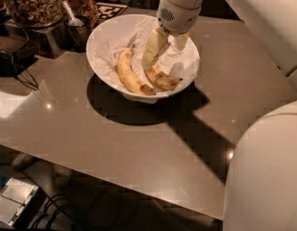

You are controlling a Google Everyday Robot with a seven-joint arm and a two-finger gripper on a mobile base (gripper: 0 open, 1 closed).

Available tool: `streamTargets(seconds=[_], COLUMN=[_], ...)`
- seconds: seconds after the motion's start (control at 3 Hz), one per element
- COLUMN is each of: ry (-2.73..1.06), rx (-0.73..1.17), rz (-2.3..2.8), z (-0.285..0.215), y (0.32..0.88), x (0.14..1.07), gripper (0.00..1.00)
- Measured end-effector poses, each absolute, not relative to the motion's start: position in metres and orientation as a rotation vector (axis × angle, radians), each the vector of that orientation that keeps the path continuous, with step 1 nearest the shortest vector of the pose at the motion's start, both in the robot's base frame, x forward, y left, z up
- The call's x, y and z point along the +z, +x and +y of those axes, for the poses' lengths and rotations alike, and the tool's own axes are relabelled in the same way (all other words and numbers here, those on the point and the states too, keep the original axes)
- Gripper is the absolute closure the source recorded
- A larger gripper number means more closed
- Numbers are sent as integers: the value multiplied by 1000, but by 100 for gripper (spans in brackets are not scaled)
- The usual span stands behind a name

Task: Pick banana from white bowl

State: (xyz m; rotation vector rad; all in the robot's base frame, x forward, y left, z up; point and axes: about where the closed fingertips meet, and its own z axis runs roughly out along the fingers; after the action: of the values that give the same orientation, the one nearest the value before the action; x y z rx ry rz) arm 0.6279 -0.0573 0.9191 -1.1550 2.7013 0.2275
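The white bowl (105, 37), lined with crumpled white paper, stands at the back middle of the table. Two bananas lie in it. The banana (163, 79) is the curved, brown-speckled one on the right, with its dark tip pointing right. The straighter, paler banana (129, 73) lies to its left. My gripper (163, 56) reaches down into the bowl from above, open, right over the upper end of the speckled banana. Its left finger (154, 48) hides that end. I cannot tell whether it touches the banana.
Glass jars of nuts (30, 4) and a metal cup with a spoon (76, 25) stand at the back left beside a black-and-white tag (109, 9). Dark cables (20, 76) lie on the left. My white body (266, 172) fills the lower right.
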Motion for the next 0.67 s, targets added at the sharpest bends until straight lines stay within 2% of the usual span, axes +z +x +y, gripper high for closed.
streamTargets(seconds=[0.67], ry=[-1190], rx=[192], rz=[2714], z=[-51], y=[636], x=[907], gripper=[28])
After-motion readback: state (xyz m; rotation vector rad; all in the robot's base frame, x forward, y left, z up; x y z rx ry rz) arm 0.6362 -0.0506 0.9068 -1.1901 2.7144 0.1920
